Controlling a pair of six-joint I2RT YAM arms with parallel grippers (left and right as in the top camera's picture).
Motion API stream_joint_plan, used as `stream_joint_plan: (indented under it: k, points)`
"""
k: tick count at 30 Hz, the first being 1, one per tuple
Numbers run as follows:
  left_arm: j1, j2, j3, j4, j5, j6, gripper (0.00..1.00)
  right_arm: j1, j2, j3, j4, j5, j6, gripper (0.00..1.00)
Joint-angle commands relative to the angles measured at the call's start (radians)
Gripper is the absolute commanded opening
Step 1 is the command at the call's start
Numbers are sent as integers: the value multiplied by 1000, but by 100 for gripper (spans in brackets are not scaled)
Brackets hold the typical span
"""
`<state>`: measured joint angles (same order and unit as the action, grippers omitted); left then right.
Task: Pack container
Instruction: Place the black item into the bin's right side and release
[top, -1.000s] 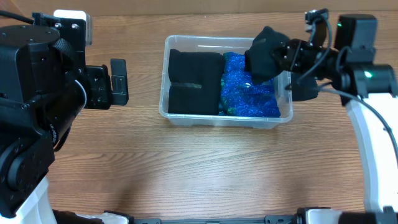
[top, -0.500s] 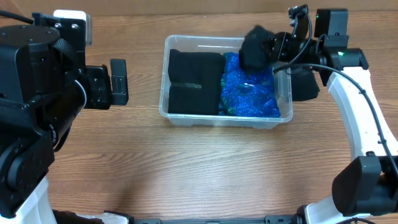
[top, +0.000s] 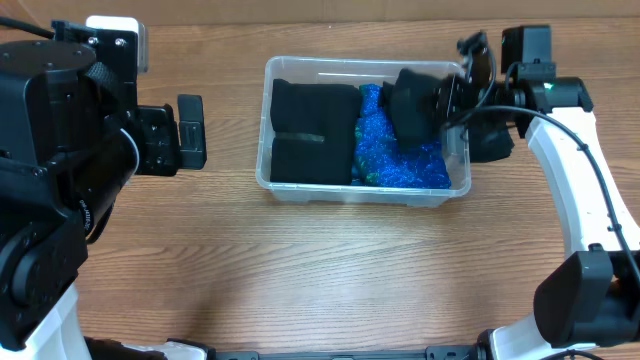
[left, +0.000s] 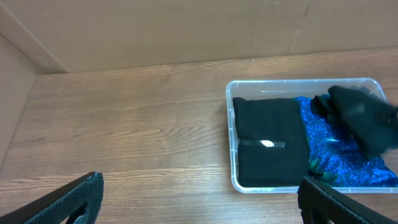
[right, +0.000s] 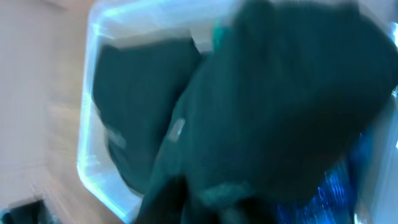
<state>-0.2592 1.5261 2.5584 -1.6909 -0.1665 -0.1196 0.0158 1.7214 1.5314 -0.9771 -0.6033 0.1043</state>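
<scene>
The clear plastic container (top: 290, 188) stands mid-table and also shows in the left wrist view (left: 231, 155) and the right wrist view (right: 93, 149). It holds black folded cloths (top: 312, 130) on its left and a blue glittery cloth (top: 400, 165) on its right. My right gripper (top: 440, 100) is shut on a dark cloth bundle (top: 410, 100) and holds it over the container's right side, above the blue cloth. That bundle fills the blurred right wrist view (right: 273, 99). My left gripper (left: 199, 199) is open and empty, well left of the container.
A cardboard wall (left: 155, 31) runs along the table's far edge. The right arm (top: 575, 150) reaches in from the right side. Bare wooden tabletop (top: 330, 270) lies in front of the container.
My right gripper has lowered the dark bundle a little over the blue cloth. The left arm has not moved.
</scene>
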Motion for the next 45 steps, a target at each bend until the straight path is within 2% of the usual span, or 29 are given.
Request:
stream_joint_plan:
  k: [1, 4, 7, 8, 9, 10, 11, 16, 20, 22, 25, 30, 31, 33, 34, 35, 36, 37, 41, 45]
  points:
    - [6, -2, -3, 2, -13, 19, 100, -2, -21, 13, -118, 132, -34, 51]
    - [6, -2, -3, 2, -13, 19, 100, -20, -42, 16, -202, 155, -14, 52]
    - [6, -2, -3, 2, -13, 19, 100, -24, -90, 19, -209, 164, 23, 50]
    - [6, -2, -3, 2, -13, 19, 100, -24, -107, 22, -201, 166, 35, 44]
    - [6, -2, -3, 2, -13, 19, 100, -18, -128, 22, -184, 166, 48, 26]
    - [6, -2, -3, 2, -13, 19, 100, -10, -142, 22, -168, 165, 61, 12]
    - [6, -2, -3, 2, -13, 19, 100, 2, -150, 22, -149, 166, 73, 5]
    - [6, -2, -3, 2, -13, 19, 100, 109, -122, -8, 8, 200, 93, 4]
    - [6, -2, -3, 2, -13, 19, 100, 167, -28, -52, 82, 423, 198, 4]
    - [6, -2, -3, 2, -13, 19, 100, 172, 51, -61, 81, 507, 232, 4]
    - [6, -2, -3, 2, -13, 19, 100, 172, 195, -61, 50, 523, 264, 4]
    - [6, -2, -3, 2, -13, 19, 100, 177, 234, -55, 8, 519, 259, 4]
    - [6, -2, -3, 2, -13, 19, 100, 177, 217, -39, -3, 514, 243, 7]
    - [6, -2, -3, 2, -13, 19, 100, 177, 159, 2, -21, 509, 224, 27]
    - [6, -2, -3, 2, -13, 19, 100, 173, 116, 28, -23, 508, 213, 41]
    - [6, -2, -3, 2, -13, 19, 100, 164, 61, 59, -23, 505, 206, 64]
    - [6, -2, -3, 2, -13, 19, 100, 156, 23, 79, -22, 505, 206, 76]
    - [6, -2, -3, 2, -13, 19, 100, 145, -16, 94, -19, 505, 206, 83]
    - [6, -2, -3, 2, -13, 19, 100, 33, -150, 111, 10, 417, 129, 93]
    - [6, -2, -3, 2, -13, 19, 100, -156, -142, 109, -9, 297, 127, 95]
